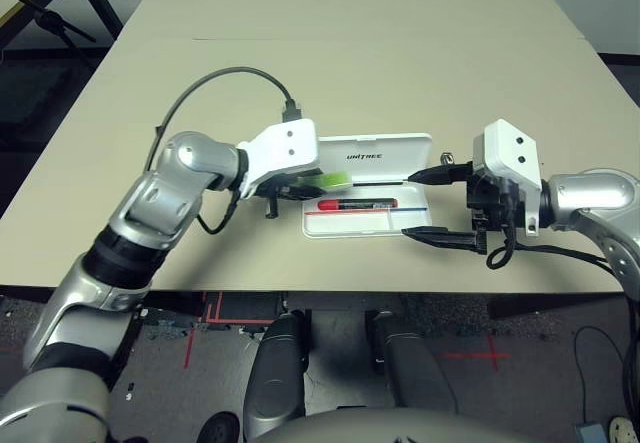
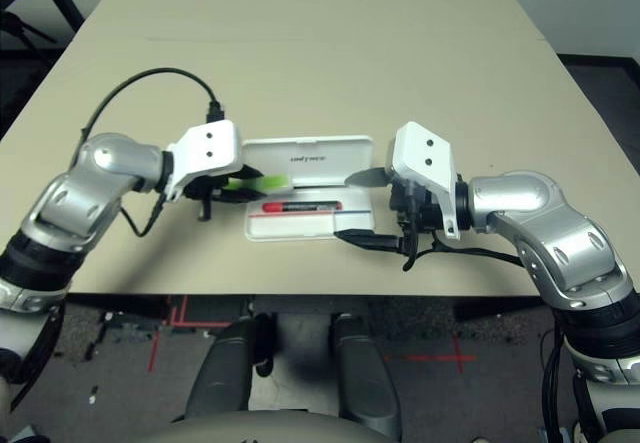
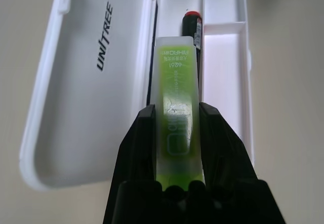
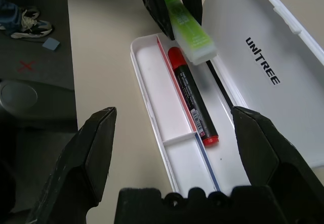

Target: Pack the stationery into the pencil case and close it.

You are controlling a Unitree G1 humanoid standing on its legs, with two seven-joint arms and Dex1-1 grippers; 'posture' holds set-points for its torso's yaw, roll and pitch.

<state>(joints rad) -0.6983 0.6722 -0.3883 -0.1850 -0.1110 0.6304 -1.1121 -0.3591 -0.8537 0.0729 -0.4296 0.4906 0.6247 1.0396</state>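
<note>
"What have you got, and which way does it lie?"

"My left gripper (image 3: 177,148) is closed partway, gripping the green highlighter (image 3: 178,102) by its sides. Its long axis runs straight out from my fingers, over the hinge side of the open pencil case (image 4: 167,148)."

"And beyond it?"

"The marker (image 4: 195,100) lies lengthwise in the long compartment; my highlighter must settle alongside, between it and the hinge."

"Your right?"

"My right gripper (image 4: 174,138) stands wide and empty at the other end, farther from the highlighter. Bare table (image 1: 370,263) lies toward my body."
</note>
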